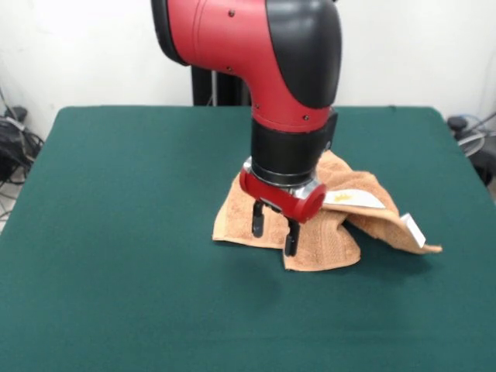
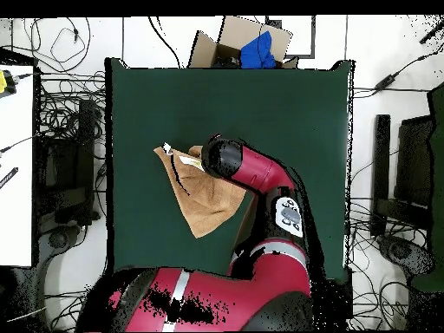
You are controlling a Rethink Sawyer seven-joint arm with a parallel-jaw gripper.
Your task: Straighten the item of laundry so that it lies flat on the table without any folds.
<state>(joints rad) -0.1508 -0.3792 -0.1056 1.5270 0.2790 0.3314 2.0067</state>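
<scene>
The item of laundry [image 1: 329, 242] is a peach-orange towel lying crumpled right of the table's [image 1: 116, 201] middle, with folds stacked over one another. A white tag [image 1: 353, 199] shows on its top fold, and one corner [image 1: 422, 240] trails out to the right. My gripper [image 1: 274, 229] points straight down over the towel's front left part. It is open, its two black fingers [image 1: 258, 220] apart with their tips at the cloth and nothing between them. From overhead, the towel [image 2: 204, 198] lies left of the table's [image 2: 286, 104] centre, and the arm's head hides the gripper.
A cardboard box [image 2: 227, 45] with a blue object stands just beyond one table edge in the overhead view. Cables and dark equipment [image 2: 74, 165] lie on the floor at both sides, and a white desk [image 2: 16, 165] stands at the left.
</scene>
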